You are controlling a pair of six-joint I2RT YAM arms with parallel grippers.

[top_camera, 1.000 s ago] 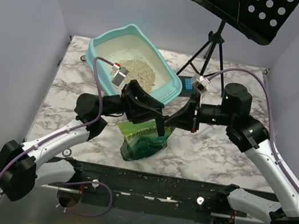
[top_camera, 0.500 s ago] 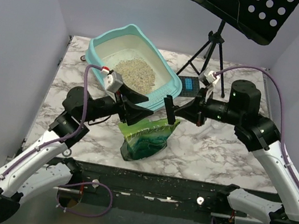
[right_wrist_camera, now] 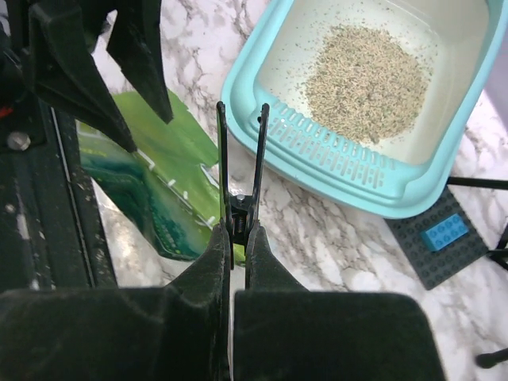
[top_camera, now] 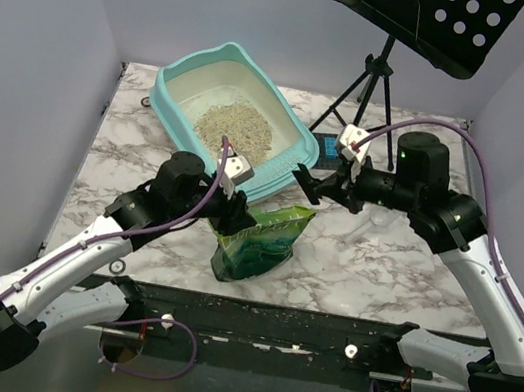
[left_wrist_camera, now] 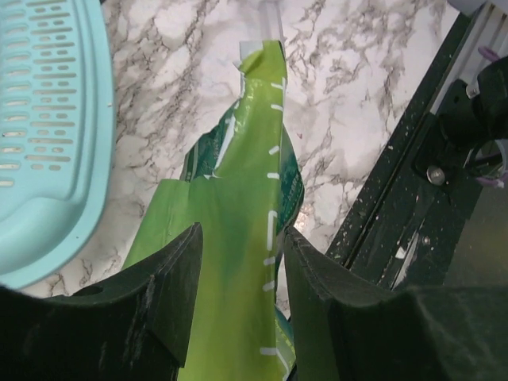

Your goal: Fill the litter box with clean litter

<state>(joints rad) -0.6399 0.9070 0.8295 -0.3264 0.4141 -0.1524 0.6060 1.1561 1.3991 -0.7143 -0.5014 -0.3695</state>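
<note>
The light-teal litter box (top_camera: 173, 87) stands at the back left, with a pile of beige-grey clean litter (top_camera: 236, 129) on its cream inside. Both show in the right wrist view, box (right_wrist_camera: 357, 184) and litter (right_wrist_camera: 365, 71). A green foil bag (top_camera: 258, 244) stands in front of the box. My left gripper (top_camera: 238, 215) is open, its jaws on either side of the bag's top edge (left_wrist_camera: 230, 238); the box's slotted edge (left_wrist_camera: 48, 119) is behind the bag. My right gripper (top_camera: 307, 182) is shut on a black clip (right_wrist_camera: 238, 159) above the table, right of the bag (right_wrist_camera: 151, 182).
A black tripod (top_camera: 366, 93) with a perforated music stand (top_camera: 426, 12) stands at the back right. A dark baseplate with a blue brick (top_camera: 329, 149) lies beside the box, and also shows in the right wrist view (right_wrist_camera: 444, 238). A black rail (top_camera: 301, 320) runs along the near edge.
My left gripper has dropped and moved left onto the bag's top edge. My right gripper has drawn back up and to the right, off the bag, with the clip in it.
</note>
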